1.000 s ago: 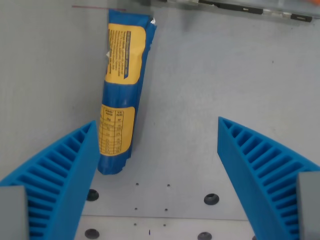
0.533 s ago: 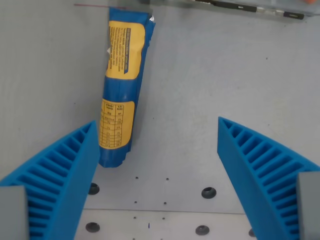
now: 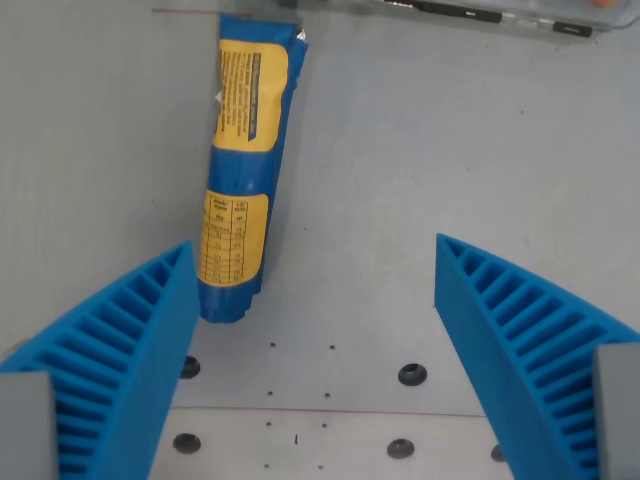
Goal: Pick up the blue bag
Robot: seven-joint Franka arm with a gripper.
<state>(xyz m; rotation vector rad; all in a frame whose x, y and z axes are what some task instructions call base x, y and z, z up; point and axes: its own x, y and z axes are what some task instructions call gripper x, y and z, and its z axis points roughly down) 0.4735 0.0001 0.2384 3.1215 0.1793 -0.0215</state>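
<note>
While the claw (image 3: pixel 315 290) gapes, the blue bag (image 3: pixel 243 160) lies beyond its left finger.

likely a lab: grey metal bench plate (image 3: pixel 420 150) with bolt holes (image 3: pixel 411 375)

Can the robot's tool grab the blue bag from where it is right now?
Probably not yet. The tool is open, but the blue bag lies off toward the wrist view's left, next to one finger rather than between both. Nothing blocks it; a sideways shift should do.

bare table (image 3: pixel 400 180) lies between the spread fingers (image 3: pixel 130 340); the blue bag (image 3: pixel 243 160) crowds the left one.
</note>
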